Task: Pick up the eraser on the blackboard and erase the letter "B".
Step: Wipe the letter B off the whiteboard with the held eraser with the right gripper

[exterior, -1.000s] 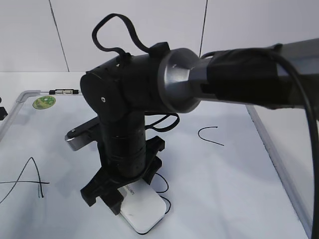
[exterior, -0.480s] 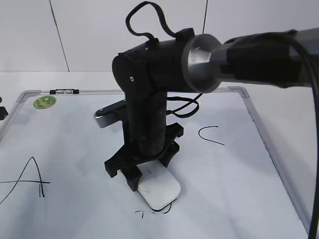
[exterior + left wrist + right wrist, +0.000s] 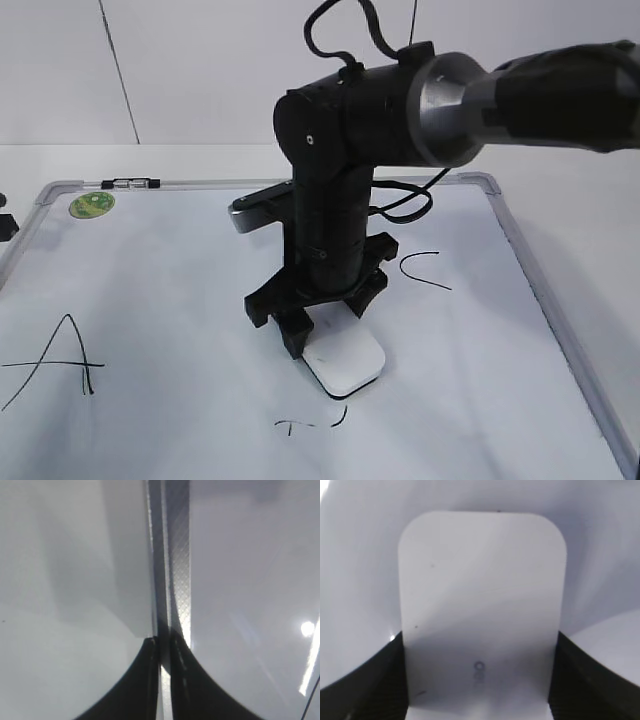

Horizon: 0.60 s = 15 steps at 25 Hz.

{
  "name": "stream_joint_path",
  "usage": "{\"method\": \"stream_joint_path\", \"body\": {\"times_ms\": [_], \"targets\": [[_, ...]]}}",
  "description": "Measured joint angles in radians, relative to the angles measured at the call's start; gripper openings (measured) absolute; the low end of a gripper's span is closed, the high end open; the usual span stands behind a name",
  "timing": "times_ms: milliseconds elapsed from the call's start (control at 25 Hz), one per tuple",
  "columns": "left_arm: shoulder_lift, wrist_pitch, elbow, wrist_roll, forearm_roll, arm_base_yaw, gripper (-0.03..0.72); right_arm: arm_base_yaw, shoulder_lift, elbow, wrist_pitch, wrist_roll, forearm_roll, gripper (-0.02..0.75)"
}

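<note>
My right gripper (image 3: 330,335) grips the eraser (image 3: 348,365), a white glossy block with rounded corners, and holds it flat on the blackboard (image 3: 180,290). In the right wrist view the eraser (image 3: 480,590) fills the space between both black fingers (image 3: 370,685). Of the letter "B" only a few short black strokes (image 3: 310,424) show, just in front of the eraser. My left gripper (image 3: 161,642) has its jaws together over the board's grey frame (image 3: 177,580), with nothing in it.
A black "A" (image 3: 60,360) is at the board's left and a "C" (image 3: 425,268) right of the arm. A small marker (image 3: 130,183) and a green round sticker (image 3: 90,205) lie at the far left corner. The grey frame (image 3: 540,300) runs along the right.
My right gripper has slid the eraser to the right and farther up the board. The curved strokes of the "B" beside it are gone; only short marks remain.
</note>
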Motion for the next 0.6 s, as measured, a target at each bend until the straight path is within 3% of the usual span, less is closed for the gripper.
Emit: {"method": "stream_joint_path", "body": {"times_ms": [600], "targets": [[0.0, -0.001, 0.0, -0.002, -0.002, 0.0, 0.013, -0.013, -0.073, 0.095, -0.13, -0.028, -0.017, 0.52]]}}
